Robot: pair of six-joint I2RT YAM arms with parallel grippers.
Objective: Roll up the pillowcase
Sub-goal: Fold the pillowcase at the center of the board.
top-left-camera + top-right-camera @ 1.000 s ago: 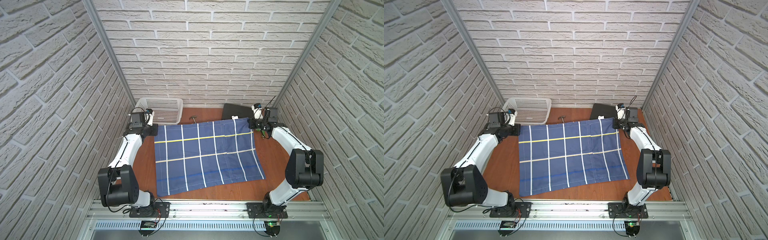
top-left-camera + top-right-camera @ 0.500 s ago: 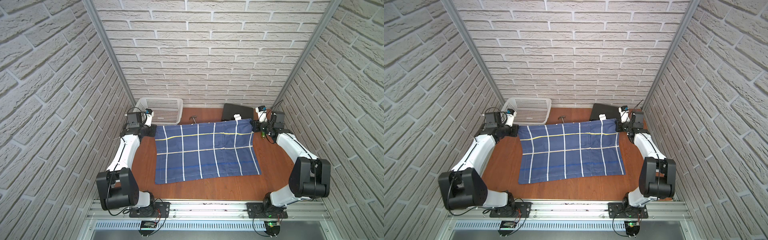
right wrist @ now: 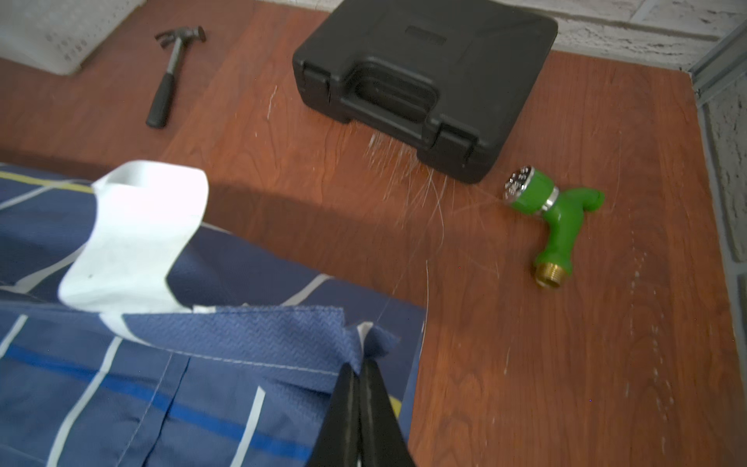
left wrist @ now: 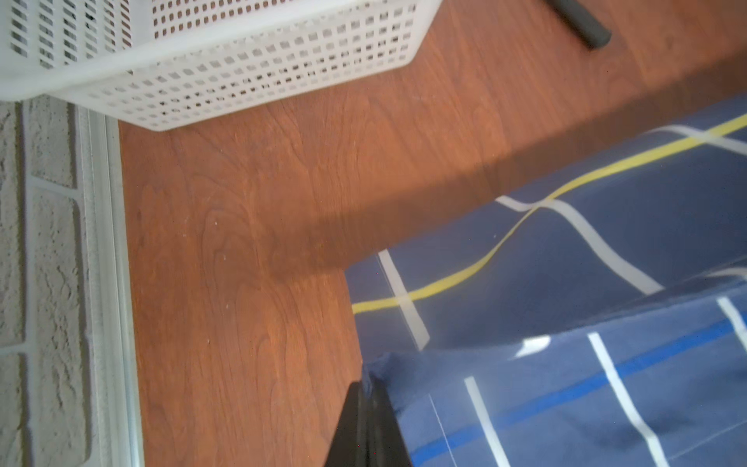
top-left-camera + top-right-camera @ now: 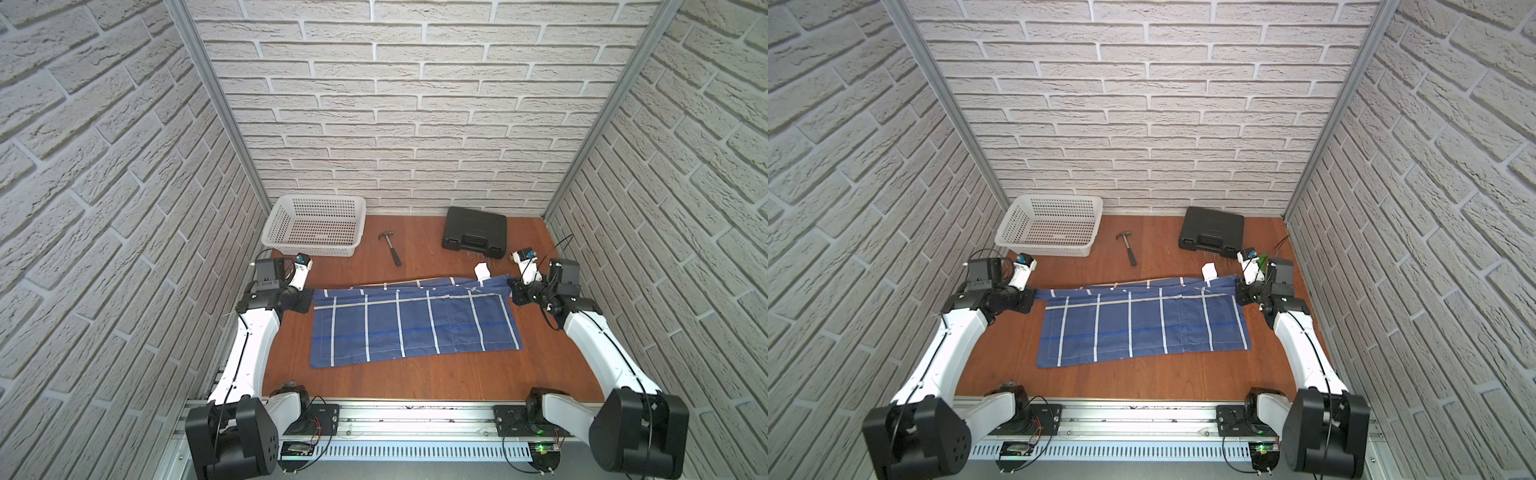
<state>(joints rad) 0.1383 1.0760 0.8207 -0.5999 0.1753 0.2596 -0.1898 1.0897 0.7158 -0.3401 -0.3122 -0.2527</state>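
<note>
A strip of bare wood runs along the near edge of the desk (image 5: 415, 378). Beyond it, across the middle, lies the pillowcase (image 5: 415, 328), doubled over on itself, its near edge resting flat. The upper layer shows thin white stripes and one blue line. A lower layer with a yellow stripe peeks out past it on the far side.

The left pincer (image 4: 366, 388) is clenched on the upper layer's far corner on the left side. The right pincer (image 3: 359, 366) is clenched on the matching corner on the right side. Both pinch only cloth, with their jaws pressed together. In both top views the held edge stretches between the two arms.

A white tag (image 3: 133, 238) stands up from that edge near the right pincer.

Farther back, a hammer (image 5: 390, 247) lies on bare wood. A white basket (image 5: 307, 249) fills the far left corner. A black case (image 5: 476, 228) sits toward the far right corner, with a green tap (image 3: 553, 218) just beside it.
</note>
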